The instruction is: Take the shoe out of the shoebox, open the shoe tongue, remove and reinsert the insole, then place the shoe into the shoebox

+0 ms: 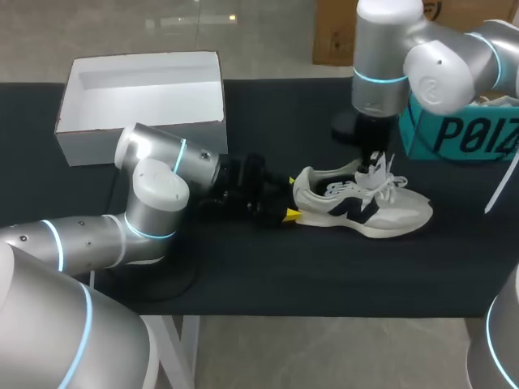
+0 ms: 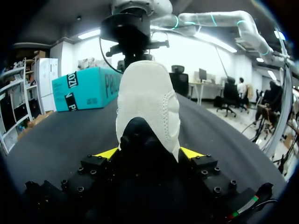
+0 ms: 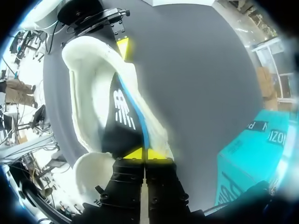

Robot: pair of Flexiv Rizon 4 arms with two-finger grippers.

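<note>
The shoe is laid on its sole on the table, heel toward the left arm. The shoebox is set behind the shoe and well to its left. A second box stands just behind the shoe's toe end. The left gripper is placed at the shoe's heel, which is clasped between its fingers. The right gripper is stationed directly over the shoe's opening.

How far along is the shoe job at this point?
Done: shoe is out of the box, on the table. In hand: left jaws clamp its heel; right jaws, closed, seem to pinch the insole. Left: insole out and back, shoe boxed.
</note>
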